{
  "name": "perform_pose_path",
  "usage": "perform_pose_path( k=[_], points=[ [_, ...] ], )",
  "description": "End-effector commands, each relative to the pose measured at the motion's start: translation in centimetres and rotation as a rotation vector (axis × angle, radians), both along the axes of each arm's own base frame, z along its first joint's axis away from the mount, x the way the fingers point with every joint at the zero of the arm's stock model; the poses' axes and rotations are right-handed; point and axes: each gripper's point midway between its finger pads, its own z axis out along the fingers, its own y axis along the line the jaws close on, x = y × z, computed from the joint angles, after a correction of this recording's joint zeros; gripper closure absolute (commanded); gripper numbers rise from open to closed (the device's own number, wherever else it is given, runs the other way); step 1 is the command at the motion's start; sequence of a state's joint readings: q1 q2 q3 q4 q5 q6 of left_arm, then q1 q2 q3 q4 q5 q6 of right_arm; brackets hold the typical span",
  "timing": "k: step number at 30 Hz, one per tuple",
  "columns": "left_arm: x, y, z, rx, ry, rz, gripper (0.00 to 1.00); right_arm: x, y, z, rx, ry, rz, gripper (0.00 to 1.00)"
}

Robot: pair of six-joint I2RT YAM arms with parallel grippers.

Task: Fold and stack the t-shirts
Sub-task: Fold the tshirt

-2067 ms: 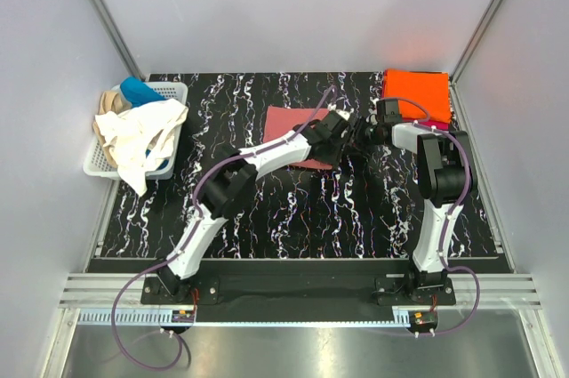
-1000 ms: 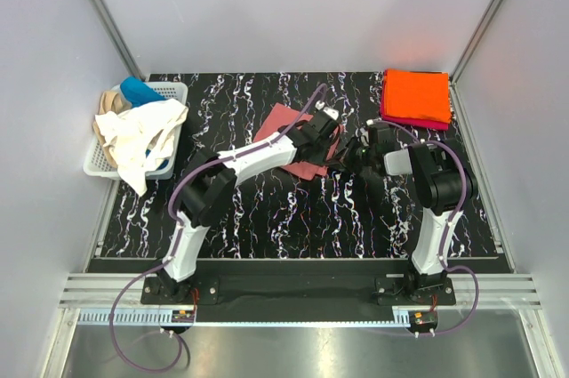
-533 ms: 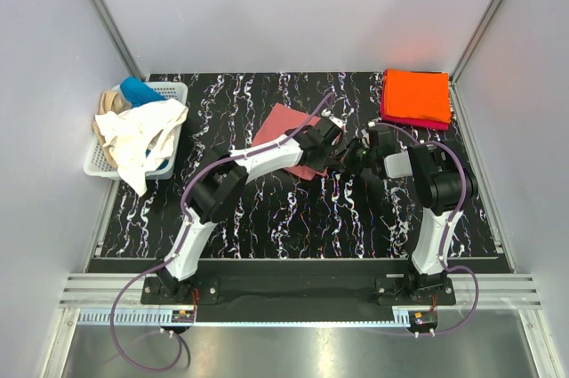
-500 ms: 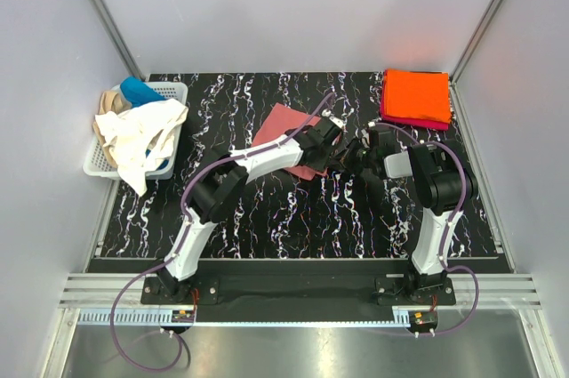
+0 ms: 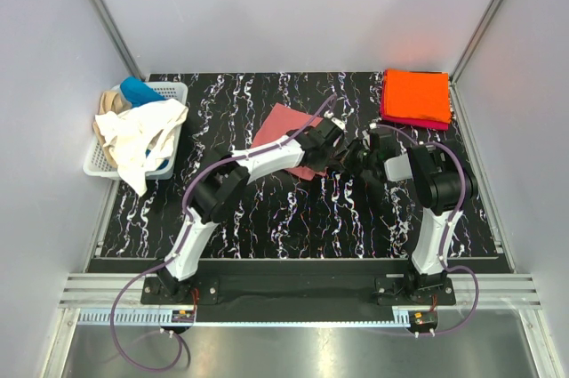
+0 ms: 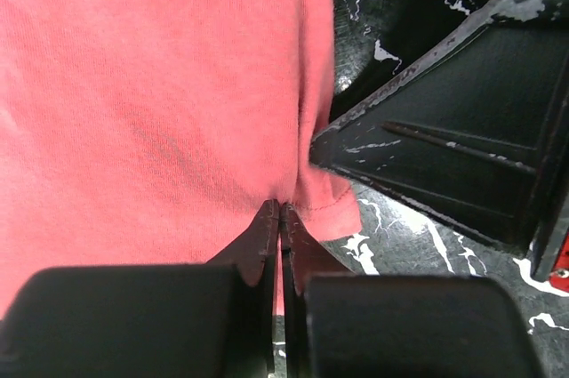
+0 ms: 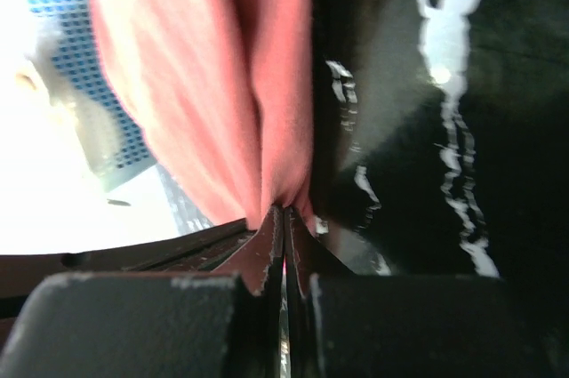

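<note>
A black table [image 5: 267, 218] with white marble veining fills the overhead view, enclosed by pale walls. Two white and black robot arms rise from its near edge. The left arm [image 5: 258, 157] stretches diagonally toward the middle of the table. The right arm [image 5: 440, 182] stands near the right edge and bends inward, so the two arms meet just right of centre.

A white plastic lattice basket [image 5: 173, 89] sits at the far left corner. A cream-white t-shirt [image 5: 142, 138] spills out of it, draped over its near rim and down onto the table. A salmon-pink t-shirt [image 5: 280, 124] lies folded in the middle of the table, toward the far edge, turned at a slight angle. An orange t-shirt [image 5: 416, 95], folded square, lies at the far right corner on top of a magenta t-shirt [image 5: 418, 121], of which only a thin edge shows. A tan t-shirt [image 5: 108, 102] and a blue t-shirt [image 5: 138, 91] are bunched in the far end of the basket.

The left gripper [image 5: 334, 156] rests at the right side of the salmon-pink t-shirt [image 6: 133, 84]. In the left wrist view its fingers are clenched together, nipping the hemmed edge of the cloth near a corner. The right gripper [image 5: 354, 157] sits just beside it. In the right wrist view its fingers are pressed tight on a fold of the same salmon-pink cloth [image 7: 204, 84], which runs up away from the tips.
</note>
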State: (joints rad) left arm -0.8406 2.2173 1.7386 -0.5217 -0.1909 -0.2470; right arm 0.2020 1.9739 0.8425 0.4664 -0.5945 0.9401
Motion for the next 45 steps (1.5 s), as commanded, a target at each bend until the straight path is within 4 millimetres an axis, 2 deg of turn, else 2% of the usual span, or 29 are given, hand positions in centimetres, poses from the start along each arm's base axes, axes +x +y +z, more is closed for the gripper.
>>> perform_pose_path(
  k=[1,7,11,15,17,18,22,23,29,32,36,40,41,42,43,45],
  points=[
    [1.0,-2.4,4.0,-0.112,-0.062,-0.014,1.00,0.8,0.9,2.3,0.102,-0.091,0.008,1.00],
    [1.0,-3.1,7.1,-0.182,-0.082,-0.017,1.00,1.2,1.5,2.8,0.199,-0.115,-0.010,1.00],
    [0.9,-3.0,8.3,-0.200,-0.093,-0.015,1.00,1.5,1.6,2.9,0.223,-0.128,-0.022,1.00],
    [0.8,-3.0,8.9,-0.209,-0.100,-0.011,1.00,2.3,1.8,4.1,0.278,-0.180,-0.039,1.00],
    [0.8,-2.9,9.3,-0.214,-0.106,-0.003,1.00,2.4,1.7,3.8,0.324,-0.151,-0.074,1.00],
    [0.8,-2.9,9.7,-0.224,-0.111,0.000,1.00,2.7,1.7,4.7,0.367,-0.178,-0.087,1.00],
    [0.7,-3.5,10.4,-0.254,-0.105,-0.015,1.00,2.9,2.4,4.2,0.419,-0.173,-0.098,1.00],
    [0.7,-3.6,10.5,-0.258,-0.102,-0.019,1.00,2.8,2.6,3.4,0.415,-0.158,-0.096,1.00],
    [0.0,-4.1,9.4,-0.269,-0.059,-0.034,1.00,3.2,3.1,2.2,0.370,-0.164,-0.110,1.00],
    [-0.2,-4.0,8.4,-0.262,-0.038,-0.030,1.00,3.4,3.6,2.5,0.378,-0.174,-0.090,1.00],
    [-0.5,-4.5,7.6,-0.268,-0.010,-0.034,1.00,3.4,3.8,0.9,0.313,-0.124,-0.101,1.00],
    [-0.6,-4.6,7.0,-0.274,0.002,-0.032,1.00,3.3,3.9,0.1,0.225,-0.115,-0.105,0.99],
    [-0.6,-4.6,6.9,-0.276,0.004,-0.031,1.00,3.4,4.0,0.4,0.201,-0.117,-0.104,0.99],
    [-0.7,-4.7,6.4,-0.276,0.008,-0.032,1.00,3.4,3.8,-0.8,0.133,-0.093,-0.106,0.97],
    [-0.7,-4.7,6.3,-0.276,0.011,-0.032,1.00,3.3,4.2,-0.3,0.107,-0.098,-0.096,0.94],
    [-0.7,-4.6,5.6,-0.270,0.017,-0.030,1.00,2.8,4.1,-1.1,0.042,-0.070,-0.086,0.87]
  ],
)
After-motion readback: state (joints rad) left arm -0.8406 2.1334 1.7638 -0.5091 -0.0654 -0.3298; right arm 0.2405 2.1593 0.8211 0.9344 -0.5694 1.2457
